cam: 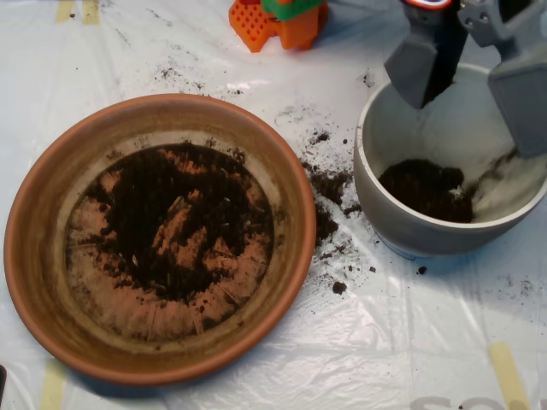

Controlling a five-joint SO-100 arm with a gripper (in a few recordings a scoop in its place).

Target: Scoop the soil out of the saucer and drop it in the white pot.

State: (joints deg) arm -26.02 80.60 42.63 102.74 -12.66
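Observation:
The terracotta saucer fills the left half of the overhead view. A dark patch of soil lies in it, with the ridged orange bottom showing through in places. The white pot stands at the right and holds a small mound of soil on its floor. My scoop hangs over the pot with its two grey shells spread wide apart, open. I see nothing held between the shells.
Spilled soil crumbs are scattered on the white plastic sheet between saucer and pot. An orange and green object sits at the top edge. Yellow tape strips mark the sheet at the lower right.

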